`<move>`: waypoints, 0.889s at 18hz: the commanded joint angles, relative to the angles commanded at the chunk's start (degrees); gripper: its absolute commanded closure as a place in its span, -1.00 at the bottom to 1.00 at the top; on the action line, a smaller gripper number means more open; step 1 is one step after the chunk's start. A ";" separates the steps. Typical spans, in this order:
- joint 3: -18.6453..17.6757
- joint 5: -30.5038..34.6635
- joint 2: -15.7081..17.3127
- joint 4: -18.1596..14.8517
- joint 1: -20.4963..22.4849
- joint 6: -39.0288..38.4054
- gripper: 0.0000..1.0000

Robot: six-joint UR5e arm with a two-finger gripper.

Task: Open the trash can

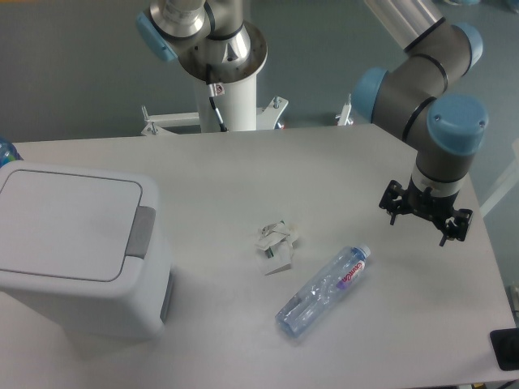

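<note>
The trash can (77, 247) is a large boxy white bin at the left of the table. Its flat lid (65, 219) lies shut, with the grey push-button latch (143, 232) on its right edge. My gripper (426, 212) hangs from the arm at the far right of the table, well away from the bin and above the tabletop. Its black body and two fingers show from this angle. The fingers are open, and nothing shows in them.
A crumpled clear wrapper (276, 243) lies mid-table. A clear plastic water bottle (324, 290) lies on its side between the bin and the gripper. A dark object (507, 348) sits at the right edge. The arm's white base (227, 97) stands behind the table.
</note>
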 joint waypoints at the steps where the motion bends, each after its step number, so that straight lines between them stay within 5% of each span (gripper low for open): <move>1: 0.00 -0.09 -0.09 0.00 0.00 0.09 -1.00; 12: -0.35 -5.71 0.18 0.26 0.70 -0.87 -1.00; 16: 0.35 -8.86 2.37 0.26 0.35 -9.03 -1.00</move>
